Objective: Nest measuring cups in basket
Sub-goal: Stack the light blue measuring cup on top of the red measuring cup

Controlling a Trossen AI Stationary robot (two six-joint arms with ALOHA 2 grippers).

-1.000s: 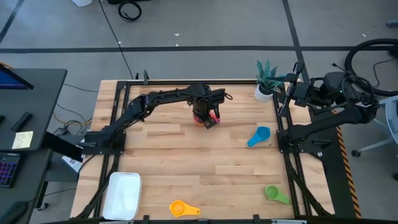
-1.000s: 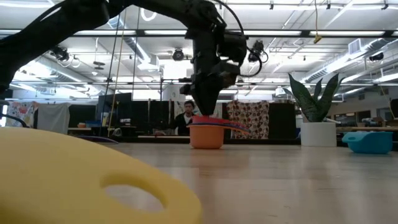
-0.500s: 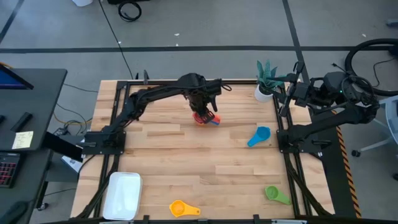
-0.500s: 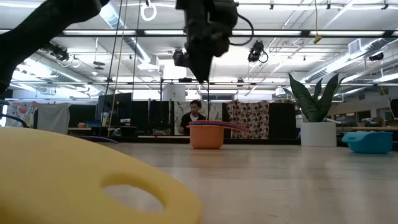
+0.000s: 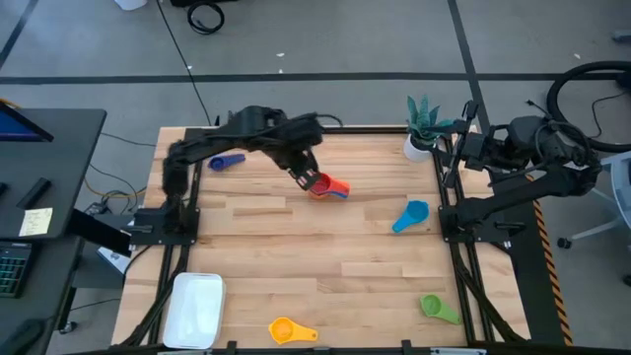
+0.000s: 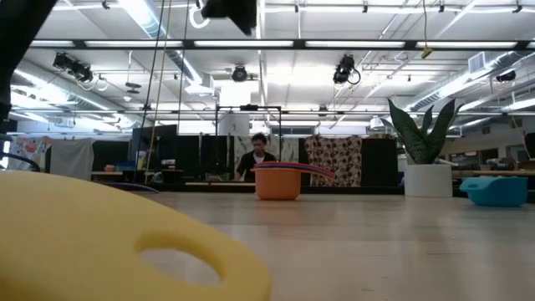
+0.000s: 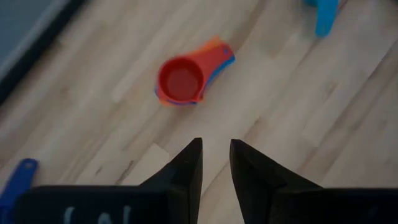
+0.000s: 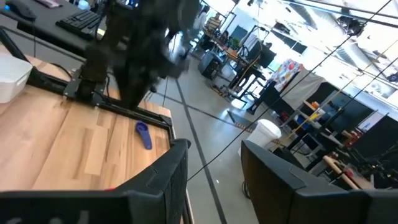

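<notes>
A nested stack of cups, red inside orange with a blue one under it, rests on its base on the table; the left wrist view shows the stack ahead. My left gripper hangs above the table just left of the stack, touching nothing, its fingers a little apart. Lying loose are a dark blue cup, a light blue cup, a green cup and a yellow cup. The white basket sits at the near left corner. My right gripper waits open by the far right corner.
A white potted plant stands at the far right corner, close to the right arm. In the low view the yellow cup fills the foreground and the stack stands mid-table. A person sits in the room beyond. Bare wood lies between the cups.
My left gripper has come up off the cup stack and drawn back toward the table's far left, the arm folding leftward; it has risen almost out of the low view. The stack has stayed where it stood.
</notes>
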